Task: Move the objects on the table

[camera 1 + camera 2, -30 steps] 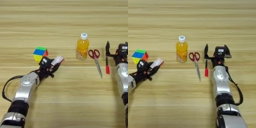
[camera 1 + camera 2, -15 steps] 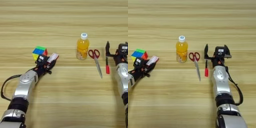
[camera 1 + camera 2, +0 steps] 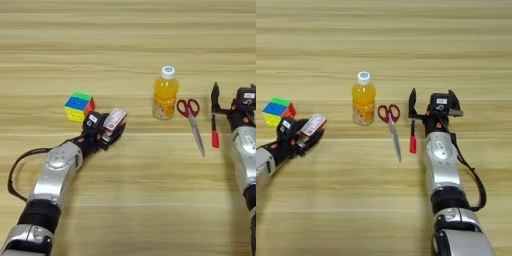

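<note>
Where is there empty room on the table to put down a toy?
Bare wood lies beyond the orange juice bottle, and between the left gripper holding the red-and-white card packet and the red-handled scissors. Crowded: bottle, scissors, red pen, right gripper.

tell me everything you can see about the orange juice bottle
The clear plastic bottle of orange juice stands upright near the middle of the light wood-grain table. It has a white screw cap on top, looks nearly full of orange liquid, and carries a pale label band low on its body. Nothing grips or touches it. The red-handled scissors lie just to its right, apart from it.
</note>
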You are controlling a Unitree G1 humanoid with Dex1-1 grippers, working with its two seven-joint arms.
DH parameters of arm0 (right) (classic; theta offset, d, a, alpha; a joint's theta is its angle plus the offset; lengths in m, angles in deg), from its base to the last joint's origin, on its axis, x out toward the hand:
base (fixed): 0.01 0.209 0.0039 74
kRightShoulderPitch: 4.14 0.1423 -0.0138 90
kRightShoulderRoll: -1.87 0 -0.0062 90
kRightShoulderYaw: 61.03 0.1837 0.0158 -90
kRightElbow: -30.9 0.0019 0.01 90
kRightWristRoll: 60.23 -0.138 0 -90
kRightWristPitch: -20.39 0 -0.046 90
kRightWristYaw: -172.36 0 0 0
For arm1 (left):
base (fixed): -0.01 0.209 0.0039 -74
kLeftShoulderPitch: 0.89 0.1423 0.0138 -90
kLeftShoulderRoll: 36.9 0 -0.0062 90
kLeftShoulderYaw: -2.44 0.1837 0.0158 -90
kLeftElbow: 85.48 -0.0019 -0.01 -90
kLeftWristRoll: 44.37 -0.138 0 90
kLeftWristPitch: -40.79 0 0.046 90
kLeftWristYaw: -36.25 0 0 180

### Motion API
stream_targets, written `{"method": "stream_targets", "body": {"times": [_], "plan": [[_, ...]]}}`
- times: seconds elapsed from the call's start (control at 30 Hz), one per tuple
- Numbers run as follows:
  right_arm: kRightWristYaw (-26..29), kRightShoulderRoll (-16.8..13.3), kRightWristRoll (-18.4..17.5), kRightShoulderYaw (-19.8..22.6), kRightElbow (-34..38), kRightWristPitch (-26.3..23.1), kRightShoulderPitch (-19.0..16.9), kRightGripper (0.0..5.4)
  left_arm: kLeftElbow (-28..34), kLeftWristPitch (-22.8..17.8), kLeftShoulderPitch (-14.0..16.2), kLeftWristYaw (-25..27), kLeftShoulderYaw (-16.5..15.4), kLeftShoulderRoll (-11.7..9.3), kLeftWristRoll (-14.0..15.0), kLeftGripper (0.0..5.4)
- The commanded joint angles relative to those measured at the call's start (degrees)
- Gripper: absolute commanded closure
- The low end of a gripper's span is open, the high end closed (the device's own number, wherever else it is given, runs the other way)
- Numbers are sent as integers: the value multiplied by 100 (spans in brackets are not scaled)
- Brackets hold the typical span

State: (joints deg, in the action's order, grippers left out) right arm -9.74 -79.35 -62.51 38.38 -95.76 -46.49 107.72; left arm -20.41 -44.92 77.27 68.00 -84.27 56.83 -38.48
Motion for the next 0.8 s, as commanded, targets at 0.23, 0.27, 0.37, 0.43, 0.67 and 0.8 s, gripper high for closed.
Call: {"method": "stream_targets", "body": {"times": [0.23, 0.27, 0.37, 0.43, 0.67, 0.8], "plan": [[12, -31, 5, -1, -13, 2, 62, 0, 262, -34, 104, -20, 36, 7, -11, 103], [17, -34, 7, -4, -11, 4, 63, 0, 287, -26, 106, -36, 31, 12, -11, 85], [36, -40, 11, -13, -1, 14, 62, 0, 344, 38, 95, -82, -8, 55, 20, 56], [71, -48, 8, -25, 18, 30, 59, 0, 389, 79, 82, -123, -45, 106, 64, 36], [167, -37, 25, -82, 137, 41, 20, 0, 557, 260, 100, -173, -99, 190, 145, 1], [192, -42, 19, -103, 273, -7, -20, 0, 689, 373, 115, -234, -185, 240, 214, 1]]}}
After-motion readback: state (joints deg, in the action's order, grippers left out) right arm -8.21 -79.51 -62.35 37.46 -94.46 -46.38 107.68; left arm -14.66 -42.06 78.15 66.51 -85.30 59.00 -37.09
